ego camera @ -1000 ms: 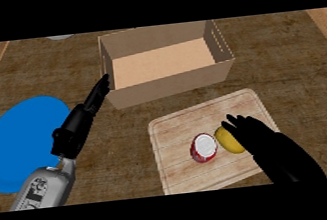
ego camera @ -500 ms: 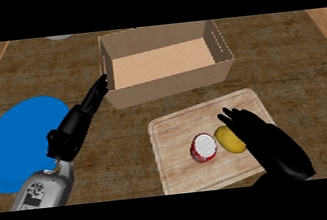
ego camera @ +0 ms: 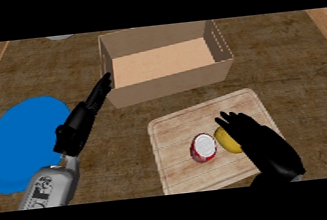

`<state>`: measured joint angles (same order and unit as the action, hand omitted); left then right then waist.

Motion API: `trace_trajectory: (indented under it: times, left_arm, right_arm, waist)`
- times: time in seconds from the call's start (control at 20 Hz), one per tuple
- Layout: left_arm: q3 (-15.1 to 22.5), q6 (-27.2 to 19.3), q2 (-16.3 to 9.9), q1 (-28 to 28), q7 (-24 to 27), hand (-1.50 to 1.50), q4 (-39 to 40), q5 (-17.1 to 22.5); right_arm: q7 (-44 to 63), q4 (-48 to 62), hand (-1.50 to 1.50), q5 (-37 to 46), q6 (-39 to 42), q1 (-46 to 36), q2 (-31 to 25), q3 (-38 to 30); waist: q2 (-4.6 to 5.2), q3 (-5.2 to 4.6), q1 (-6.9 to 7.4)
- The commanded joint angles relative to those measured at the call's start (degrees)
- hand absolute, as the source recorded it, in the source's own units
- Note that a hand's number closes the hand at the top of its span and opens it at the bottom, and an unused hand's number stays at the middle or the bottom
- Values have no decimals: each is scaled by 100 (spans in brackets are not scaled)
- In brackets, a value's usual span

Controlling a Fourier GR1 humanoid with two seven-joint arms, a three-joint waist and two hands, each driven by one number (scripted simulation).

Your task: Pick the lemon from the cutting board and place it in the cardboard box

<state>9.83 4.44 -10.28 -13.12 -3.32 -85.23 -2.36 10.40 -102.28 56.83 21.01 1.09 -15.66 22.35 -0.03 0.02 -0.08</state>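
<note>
The right hand [ego camera: 263, 142] lies over the cutting board [ego camera: 176, 131], its fingers [ego camera: 231, 121] spread and straight, holding nothing. The lemon [ego camera: 227, 140] sits on the board just beside those fingers, at their left edge, partly covered by the hand. Touching the lemon's other side is a red and white round object [ego camera: 203, 147]. The open cardboard box [ego camera: 165, 64] stands beyond the board on the worktop [ego camera: 280, 64]. The left hand [ego camera: 82, 121] rests with straight fingers beside the box's left wall, next to a blue plate [ego camera: 17, 142].
</note>
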Motion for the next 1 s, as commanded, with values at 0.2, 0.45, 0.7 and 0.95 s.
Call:
trace_trajectory:
  times: [0.2,0.45,0.7,0.95]
  left_arm:
    - [-143,235,127,274,-260,0,-519,-136]
    - [-325,426,100,351,134,0,-216,-210]
    - [-442,497,182,171,64,0,-151,-224]
    - [-189,270,553,432,53,0,-293,-528]
  right_arm:
    - [-124,132,-150,346,-33,333,77,45]
    - [-328,777,-150,588,-233,182,205,42]
    - [-279,1409,-150,1074,-839,99,451,191]
    - [-323,1530,-150,1220,-812,-4,513,110]
  waist:
    - [-3,-1,1]
    - [0,-2,4]
    - [2,-1,5]
    - [0,-1,11]
